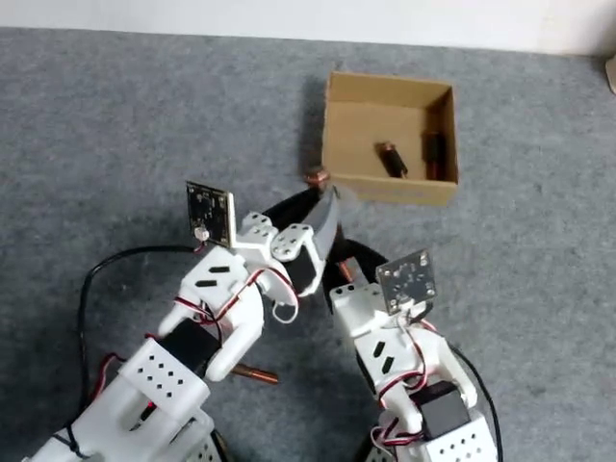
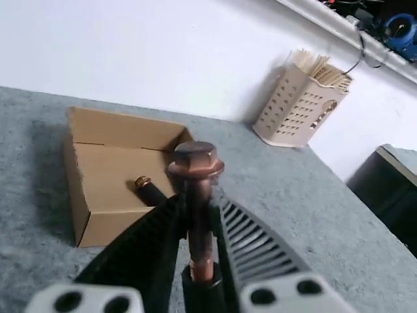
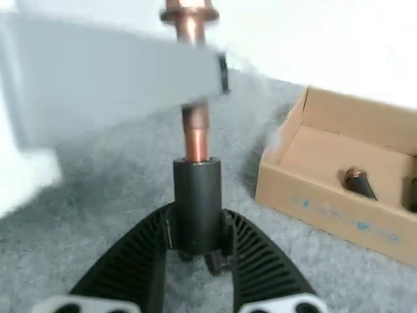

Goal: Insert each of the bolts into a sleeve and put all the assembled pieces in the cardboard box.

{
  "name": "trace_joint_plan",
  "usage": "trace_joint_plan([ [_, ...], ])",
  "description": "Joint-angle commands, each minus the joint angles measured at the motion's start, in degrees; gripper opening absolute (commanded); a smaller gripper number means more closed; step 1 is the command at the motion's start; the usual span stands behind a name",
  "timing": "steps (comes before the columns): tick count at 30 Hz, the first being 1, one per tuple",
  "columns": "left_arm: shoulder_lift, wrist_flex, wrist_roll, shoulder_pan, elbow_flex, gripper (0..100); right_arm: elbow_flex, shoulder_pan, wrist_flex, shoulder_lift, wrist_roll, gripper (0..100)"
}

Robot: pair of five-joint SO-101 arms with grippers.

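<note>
Copper bolt [image 2: 195,189] stands upright btw. the fingers of the left gripper [image 2: 199,218], which are clamped on its shank, head up. Its lower end sits in the top of a black sleeve [image 3: 197,195]. The right gripper [image 3: 197,228] has its fingers closed on this sleeve, over the grey table [image 1: 115,115]. Near them the cardboard box [image 1: 404,191] holds 2 assembled pieces [image 1: 392,159]. A second bolt [image 1: 255,373] lies on the table by the left arm, partly hidden.
</note>
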Motion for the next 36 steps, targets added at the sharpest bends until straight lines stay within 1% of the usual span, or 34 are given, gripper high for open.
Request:
trace_joint_plan([
  [1,-1.1,-1.58,-0.18,-0.66,-0.57,0,-3.65,-0.92,-0.04,-0.84,-0.7,0.5],
  [12,-1.36,-1.49,-0.09,0.13,2.77,0,-3.65,-1.63,-0.04,-0.84,-0.62,0.5],
  [15,-0.92,-1.49,-0.09,0.66,2.95,0,-3.91,-0.13,-0.04,-0.84,-0.62,0.5],
  [19,-1.36,-0.44,-0.18,4.0,4.35,0,-3.91,2.15,-0.04,-0.84,-0.62,0.5],
  [25,-1.36,-0.35,-0.26,4.26,4.53,1,-3.65,2.42,-0.04,-0.84,-0.62,0.5],
  [27,-1.36,-0.35,-0.26,4.26,4.53,6,-3.56,2.42,-0.04,-0.84,-0.62,0.5],
  [31,-1.1,-0.18,-0.26,4.62,4.53,25,-3.47,2.51,-0.04,-0.84,-0.62,0.5],
  [32,-1.01,0.97,-0.26,4.79,4.35,29,-3.47,2.68,-0.04,-0.84,-0.62,0.5],
  [34,-1.36,3.96,-0.18,5.23,3.38,32,-3.47,3.82,-0.04,-0.84,-0.62,0.5],
  [36,-1.36,6.68,-0.18,6.02,1.98,31,-3.38,4.18,-0.04,-0.84,-0.62,0.5],
])
